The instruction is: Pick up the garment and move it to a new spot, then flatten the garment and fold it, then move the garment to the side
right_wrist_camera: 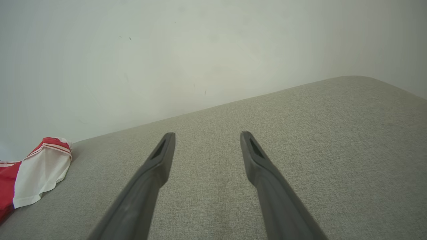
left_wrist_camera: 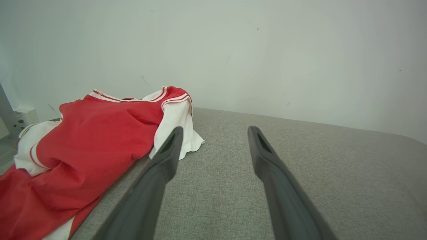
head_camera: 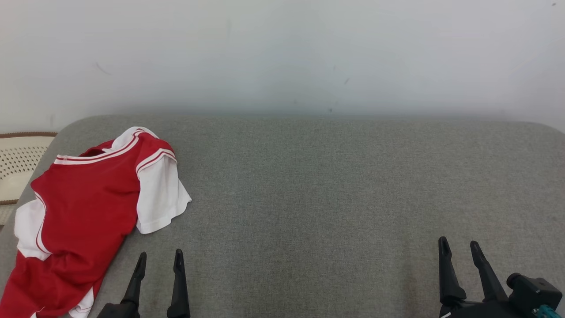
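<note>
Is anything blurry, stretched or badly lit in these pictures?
Head view: soft, even light with no glare; the garment looks sharp on the grey surface. Left wrist view: the corners dim, and the left gripper looms large near the lens. Right wrist view: the same dim corners around the right gripper.

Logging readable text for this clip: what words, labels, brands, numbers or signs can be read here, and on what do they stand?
None: nothing here reads as text.
Shirt: red and white with stripes at the collar and sleeve; no print, number or badge on the side that shows.
Cushion: plain grey fabric.
Wall: a few small dark marks, not writing.
Left gripper and right gripper: dark fingers, no markings.
</note>
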